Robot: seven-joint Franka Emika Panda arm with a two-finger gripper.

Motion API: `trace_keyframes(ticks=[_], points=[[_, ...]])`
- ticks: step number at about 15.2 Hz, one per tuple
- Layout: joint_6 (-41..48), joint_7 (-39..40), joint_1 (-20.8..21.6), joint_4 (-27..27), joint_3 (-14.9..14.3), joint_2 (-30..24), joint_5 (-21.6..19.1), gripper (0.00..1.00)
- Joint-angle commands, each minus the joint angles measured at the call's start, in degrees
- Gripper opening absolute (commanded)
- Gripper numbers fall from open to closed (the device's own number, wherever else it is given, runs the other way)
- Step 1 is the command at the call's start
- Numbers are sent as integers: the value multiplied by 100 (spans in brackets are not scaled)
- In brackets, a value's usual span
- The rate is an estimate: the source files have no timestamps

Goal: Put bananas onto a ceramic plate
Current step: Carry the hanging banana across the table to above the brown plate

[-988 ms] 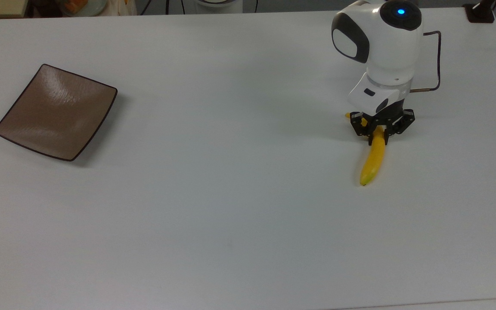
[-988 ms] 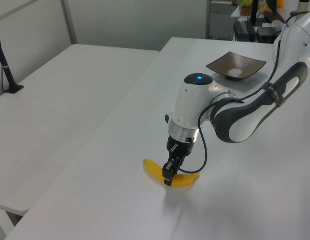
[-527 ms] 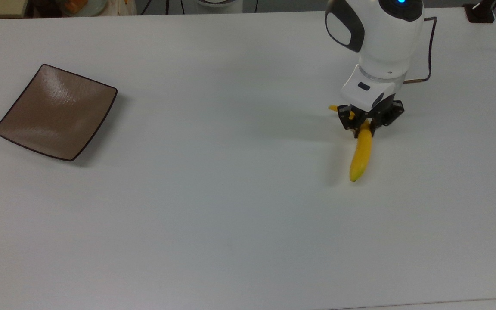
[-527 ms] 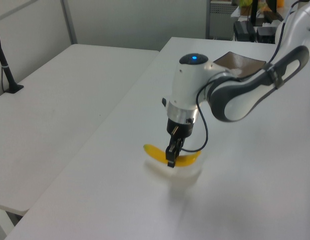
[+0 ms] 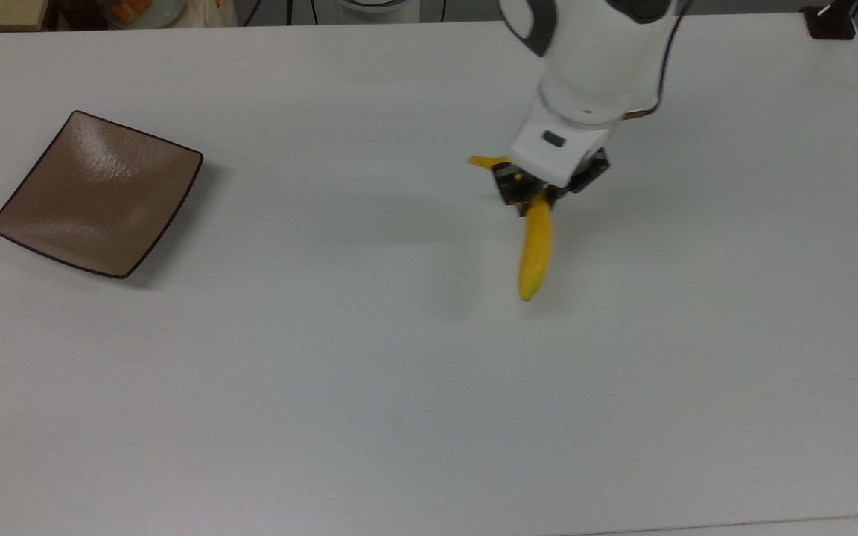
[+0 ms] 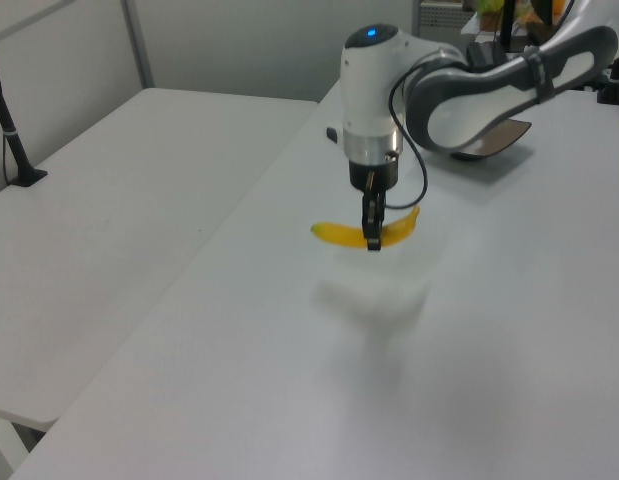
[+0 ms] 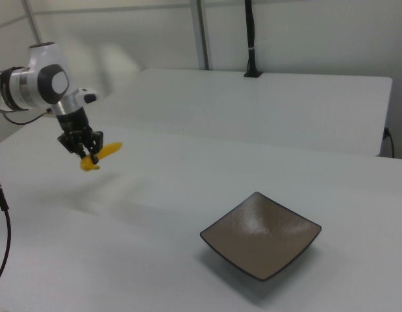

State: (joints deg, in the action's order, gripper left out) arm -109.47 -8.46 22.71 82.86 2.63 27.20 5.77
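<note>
A curved yellow banana hangs in the air above the white table, held around its middle by my gripper, which is shut on it. In the left view the banana sits crosswise in the gripper, clear of the tabletop with its shadow below. The right view has the banana and gripper at the far left. The square brown plate lies far off at the top view's left, bare; it also appears as the plate and, partly behind the arm, the plate.
The white table spreads wide between banana and plate. A second white table adjoins it. A black post base stands at the top view's far right corner. Clutter sits beyond the back edge.
My gripper has lifted the banana off the table and carried it toward the top view's left, nearer the plate. The plate has stayed put.
</note>
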Motion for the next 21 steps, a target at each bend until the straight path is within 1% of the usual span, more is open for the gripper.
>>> trace_keyframes(ticks=[1,4,7,10,12,13,16,18,20,21], points=[[680,975,14,46,-526,-268,100,5],[971,1530,-135,55,-781,-286,275,5],[946,1908,-258,46,-1237,-286,285,5],[928,2391,-363,-33,-1545,-295,276,5],[893,2839,-460,-77,-1870,-382,232,5],[884,2972,-504,-77,-1932,-391,232,5],[779,3192,-749,-77,-1951,-382,197,5],[490,3411,-890,-68,-1977,-391,223,6],[209,3509,-996,-51,-2100,-391,258,7],[7,3509,-1075,-33,-2109,-391,258,8]])
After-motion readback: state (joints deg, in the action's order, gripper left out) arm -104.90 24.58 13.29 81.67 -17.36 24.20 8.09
